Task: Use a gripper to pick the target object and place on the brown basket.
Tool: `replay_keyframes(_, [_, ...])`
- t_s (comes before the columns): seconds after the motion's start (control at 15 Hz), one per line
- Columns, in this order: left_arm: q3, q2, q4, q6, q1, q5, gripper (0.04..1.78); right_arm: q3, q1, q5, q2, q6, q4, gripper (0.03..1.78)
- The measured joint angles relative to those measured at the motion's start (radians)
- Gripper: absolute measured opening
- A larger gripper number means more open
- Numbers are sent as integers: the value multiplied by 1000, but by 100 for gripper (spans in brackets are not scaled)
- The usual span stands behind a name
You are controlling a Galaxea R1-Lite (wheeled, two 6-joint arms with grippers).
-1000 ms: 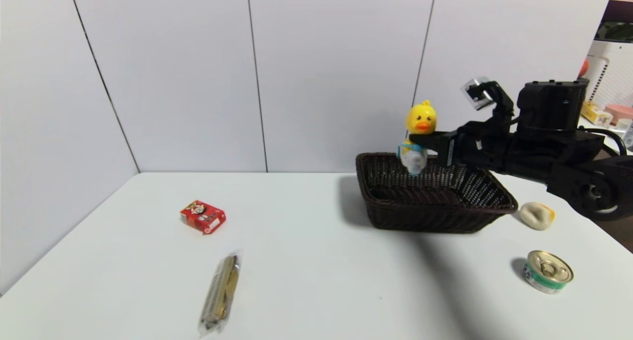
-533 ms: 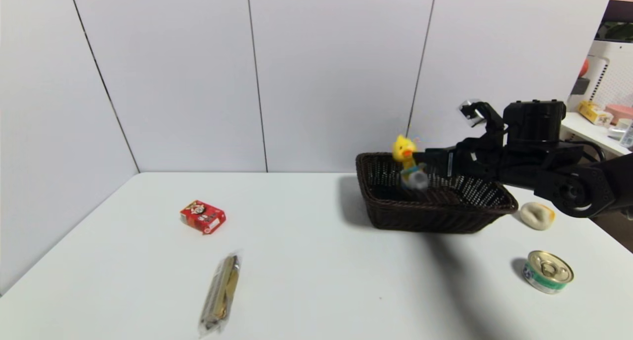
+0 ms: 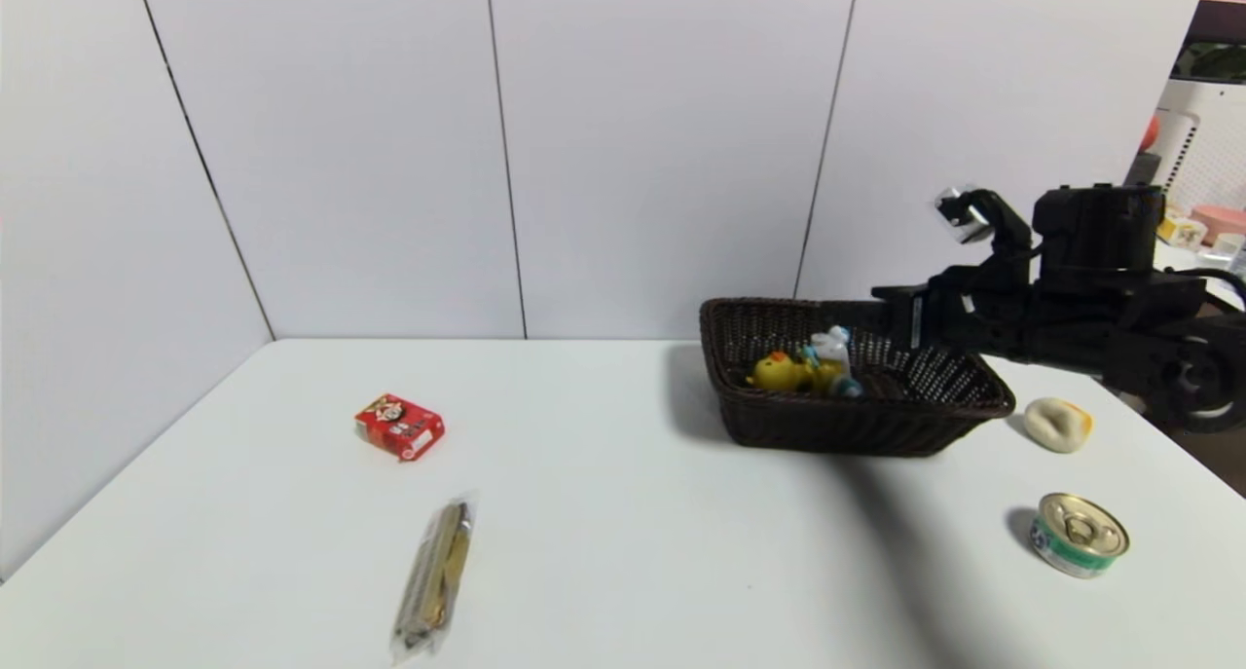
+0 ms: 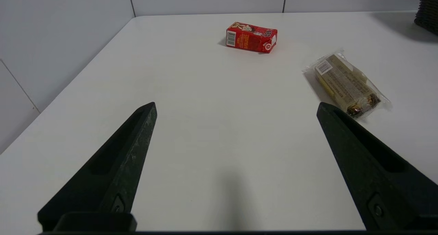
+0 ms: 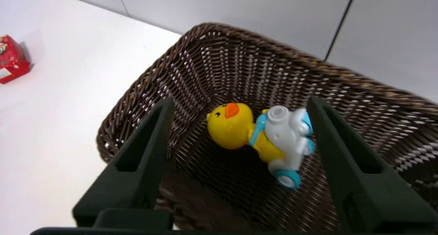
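My right gripper (image 5: 239, 103) hovers above the brown basket (image 3: 934, 426), fingers (image 5: 147, 153) spread wide and grasping nothing. Below and between the fingers, the target object (image 5: 260, 139) lies on its side on the basket floor, touching neither finger; its yellow head points toward one finger, its white-blue base toward the other. My left gripper (image 4: 236, 106) hangs parked over the table (image 4: 212, 125), fingers released. Ahead of those fingers lie a red box (image 4: 251, 36) and a wrapped snack bar (image 4: 345, 84), well apart.
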Motion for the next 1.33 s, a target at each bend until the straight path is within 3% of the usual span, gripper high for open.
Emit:
replay_keyframes(0.2, [0, 0, 0, 1, 0, 0, 169, 13, -23, -27, -126, -8, 82, 147])
replay_keyframes(0.4, [0, 0, 0, 0, 0, 0, 169, 66, -48, -79, -299, -6, 251, 155])
replay_keyframes(0.53, [0, 0, 0, 0, 0, 0, 169, 131, -64, -116, -444, -6, 377, 158])
replay_keyframes(0.73, [0, 0, 0, 0, 0, 0, 169, 310, -81, -207, -711, -12, 519, 163])
replay_keyframes(1.0, [0, 0, 0, 0, 0, 0, 169, 585, -89, -296, -1088, -38, 554, 166])
replay_keyframes(1.33, [0, 0, 0, 0, 0, 0, 169, 887, -79, -343, -1455, -51, 510, 168])
